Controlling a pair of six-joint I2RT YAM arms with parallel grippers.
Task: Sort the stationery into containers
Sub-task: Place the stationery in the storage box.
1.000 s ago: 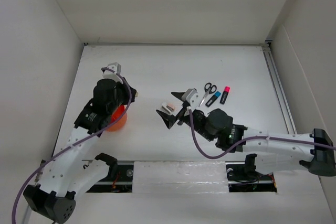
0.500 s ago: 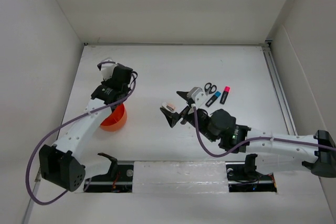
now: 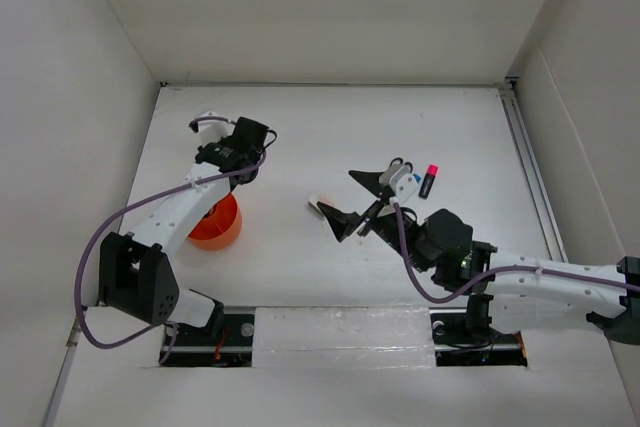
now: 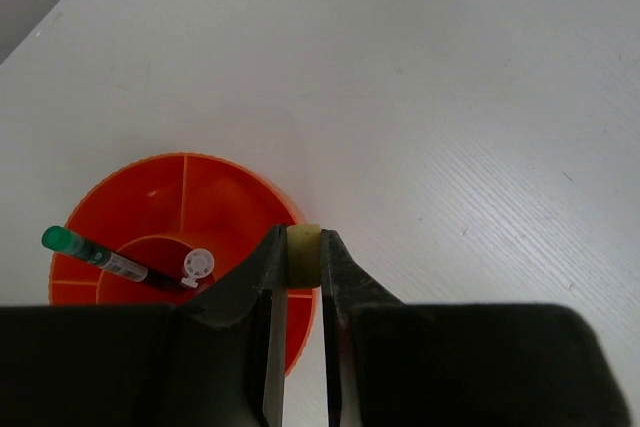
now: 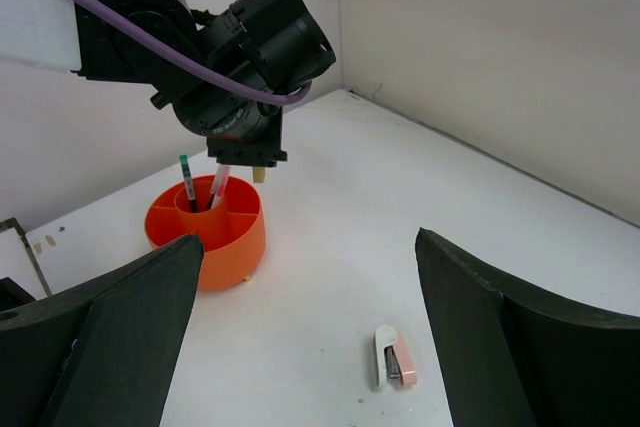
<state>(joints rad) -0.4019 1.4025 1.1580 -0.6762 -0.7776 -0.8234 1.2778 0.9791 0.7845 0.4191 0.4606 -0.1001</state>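
L claw (image 4: 302,242), pinching a yellowish eraser (image 4: 303,262), shd centre over the orange cup (image 4: 135,192) before releasing; R claw (image 5: 310,347) gapes wide.

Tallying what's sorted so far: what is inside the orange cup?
In the orange cup, two pens stand in the middle section: a green-capped pen and a pale pen. The visible outer sections look empty; the left fingers, holding an eraser, cover the near side.
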